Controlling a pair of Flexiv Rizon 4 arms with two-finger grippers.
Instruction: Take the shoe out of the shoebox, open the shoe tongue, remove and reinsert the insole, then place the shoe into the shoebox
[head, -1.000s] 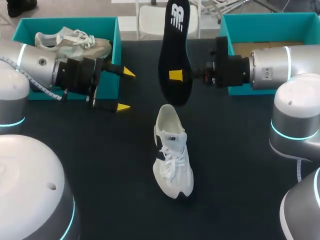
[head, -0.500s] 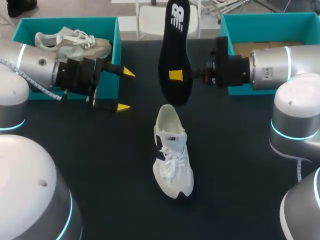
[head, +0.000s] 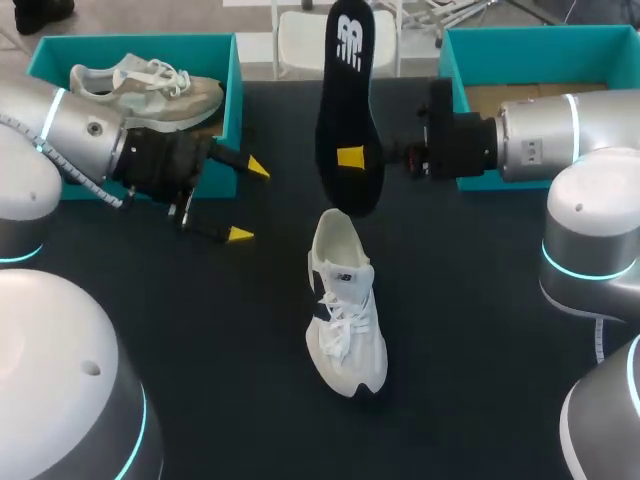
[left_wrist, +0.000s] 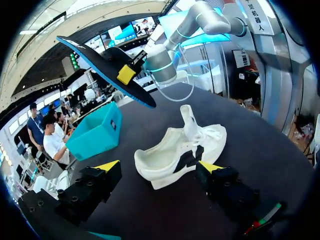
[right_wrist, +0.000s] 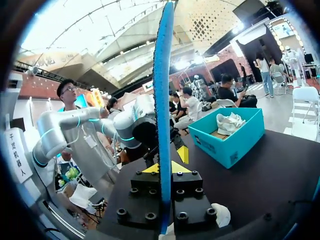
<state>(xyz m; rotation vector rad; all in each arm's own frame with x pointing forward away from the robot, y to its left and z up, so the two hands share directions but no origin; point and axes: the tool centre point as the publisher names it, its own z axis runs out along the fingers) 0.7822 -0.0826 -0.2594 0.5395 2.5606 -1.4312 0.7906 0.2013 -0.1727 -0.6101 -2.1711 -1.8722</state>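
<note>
Black insole (head: 347, 110) hangs pinched upright in our right tool (head: 352, 156), above the white shoe (head: 345, 305) on the table (head: 480, 330). Our left tool (head: 249, 201) gapes empty; we should brace the shoe, then lower the insole toe-first.

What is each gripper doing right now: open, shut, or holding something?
Left gripper: open, empty.
Right gripper: shut on the insole.

White shoe (head: 345, 320) stands upright mid-table, the black insole (head: 345, 100) held aloft just beyond its heel.
</note>
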